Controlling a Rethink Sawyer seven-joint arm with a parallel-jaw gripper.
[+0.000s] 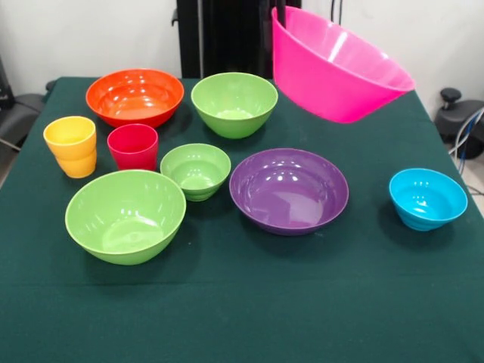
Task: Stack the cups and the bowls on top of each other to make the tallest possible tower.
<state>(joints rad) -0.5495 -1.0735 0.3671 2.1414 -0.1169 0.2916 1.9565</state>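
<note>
A large hot pink bowl [333,72] hangs tilted in the air above the table's back right, its opening turned up and toward the right. The dark tip of the gripper shows at the bowl's upper left rim, holding it. On the green cloth stand a purple bowl [289,190] at the centre, a small sky blue bowl [427,198] to the right, a small lime green bowl [196,171], a large green bowl [125,215] at the front left, another large green bowl [234,103] at the back, and an orange bowl [134,97]. A yellow cup [71,146] and a red cup [133,147] stand upright at the left.
The table [249,302] is covered by a dark green cloth. Black equipment [454,113] and cables sit beyond its right edge. A dark chair-like shape [15,113] stands off the left edge.
</note>
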